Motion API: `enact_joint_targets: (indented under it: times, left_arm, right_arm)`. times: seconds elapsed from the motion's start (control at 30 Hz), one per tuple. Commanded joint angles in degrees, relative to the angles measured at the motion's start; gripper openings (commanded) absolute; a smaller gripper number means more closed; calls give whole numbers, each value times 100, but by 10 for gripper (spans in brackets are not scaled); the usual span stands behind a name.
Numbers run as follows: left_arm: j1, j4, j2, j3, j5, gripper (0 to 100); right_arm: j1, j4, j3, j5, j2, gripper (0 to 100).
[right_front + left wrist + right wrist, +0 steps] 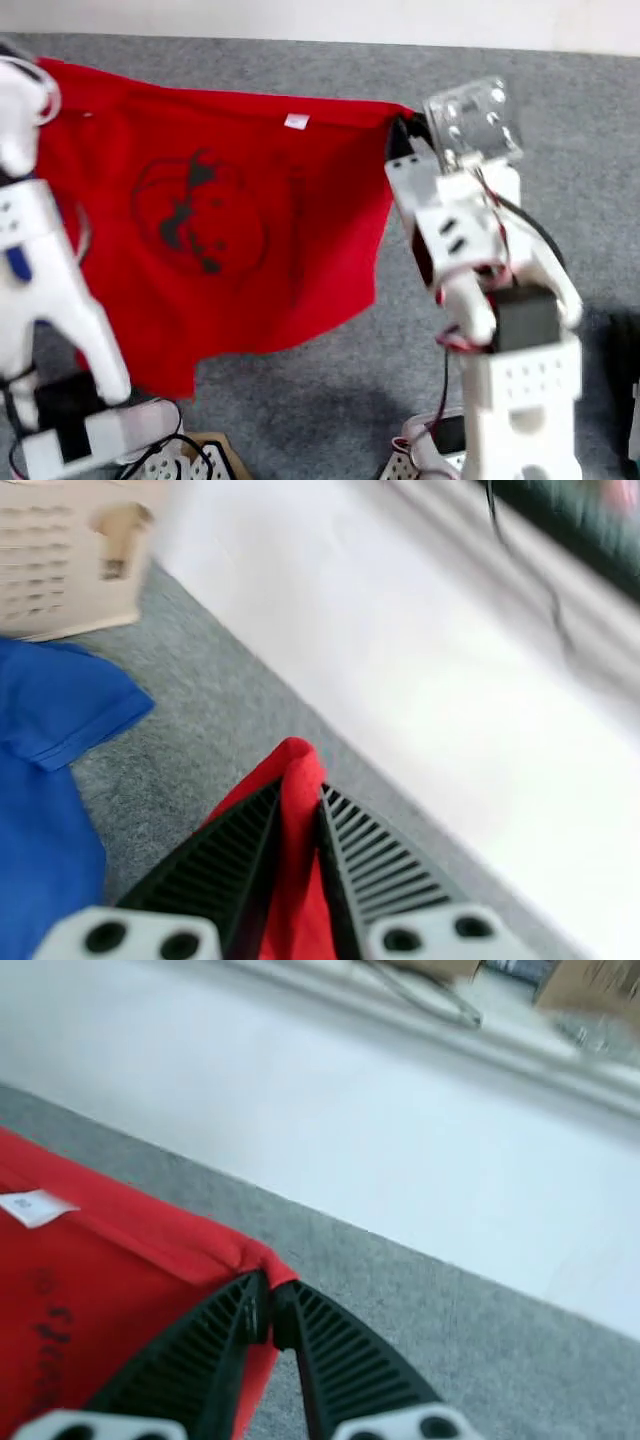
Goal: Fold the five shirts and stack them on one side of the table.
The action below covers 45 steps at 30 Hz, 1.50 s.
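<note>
Your left pincer (297, 788) is clenched on a bunched fold of the red shirt (220, 220). The two ribbed fingers are nearly closed, with only the thickness of the cloth between them, and a tuft of red sticks out past their tips. Your right pincer (268, 1288) is clamped the same way on the shirt's other corner, its fingers almost meeting over the hemmed edge.

From above, the shirt's upper edge runs nearly straight from one pincer to the other, with a small white label (296, 122) nearer the right pincer's end of that edge. A dark print (195, 215) shows on the cloth, which spreads down toward the arm bases over the grey surface (590, 160).

A blue shirt (40, 780) lies flat on the surface beside your left pincer. A pale slatted crate (60, 560) stands just beyond it.
</note>
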Motion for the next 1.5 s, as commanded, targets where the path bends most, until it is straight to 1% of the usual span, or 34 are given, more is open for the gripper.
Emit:
enact_joint_targets:
  times: [0.0,0.1,0.23,0.37,0.63,0.77,0.9,1.1,1.17,1.23,1.47]
  left_arm:
    - [312,-905,734,4,-369,5]
    - [356,-1327,1429,-435,-378,5]
    - [259,-1336,2457,-1622,-378,5]
    - [242,-1336,3459,-3020,-378,5]
    - [611,-1354,4857,-5569,-369,5]
    - [831,-1363,5244,-6466,-369,5]
    - [936,-1363,5543,-6862,-369,5]
    - [760,-1319,6246,-6862,-369,6]
    - [752,-1090,6607,-6897,-369,6]
    - [760,-571,6897,-6914,-387,6]
    - [593,2004,7002,-6923,-413,6]
  right_arm:
    - [145,-1209,426,62,488,8]
    - [145,-2229,699,62,1253,8]
    - [154,-3398,488,44,2316,8]
    - [295,-3881,-101,44,3213,8]
    - [541,-3864,-1692,9,4356,8]
    - [558,-3582,-2211,-378,4488,8]
    - [532,-3187,-2607,-378,4558,8]
    - [523,-2695,-2492,-369,4752,8]
    - [514,-2510,-2316,-387,4840,8]
    - [435,-2387,-2123,-396,4884,8]
    - [119,-1648,-1622,-404,4866,8]
